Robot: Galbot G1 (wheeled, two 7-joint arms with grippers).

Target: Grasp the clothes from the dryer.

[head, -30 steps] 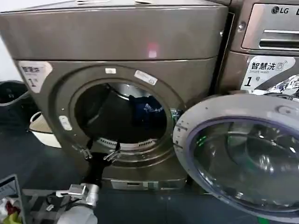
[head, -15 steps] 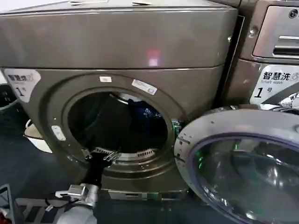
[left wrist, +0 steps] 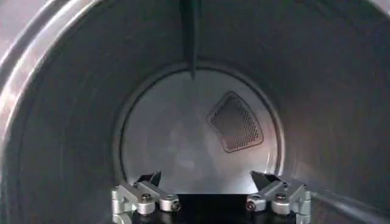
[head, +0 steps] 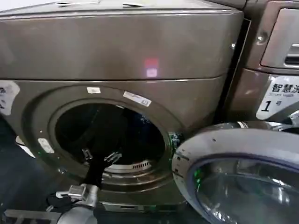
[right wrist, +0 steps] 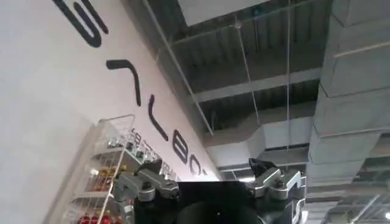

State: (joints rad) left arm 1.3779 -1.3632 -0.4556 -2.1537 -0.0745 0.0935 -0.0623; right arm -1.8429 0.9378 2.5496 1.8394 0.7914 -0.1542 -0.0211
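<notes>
Left gripper (head: 99, 156) spread wide at the dryer (head: 117, 51) porthole's lower rim, clothes (head: 140, 122) dark at far right inside — wrist view: bare drum; right gripper (right wrist: 210, 176) open, pointing ceilingward.

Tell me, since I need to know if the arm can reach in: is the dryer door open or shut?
Open. The door hangs swung aside from the dryer, and the left gripper is at the porthole.

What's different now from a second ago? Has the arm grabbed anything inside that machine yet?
Nothing grabbed yet. The left gripper has pushed over the lip into the dryer drum, fingers open and empty, while the head view has closed in and shifted, sliding the porthole down and left. The clothes remain a dark bundle at the back right. The open door is unchanged. The right gripper points at the ceiling, open.
</notes>
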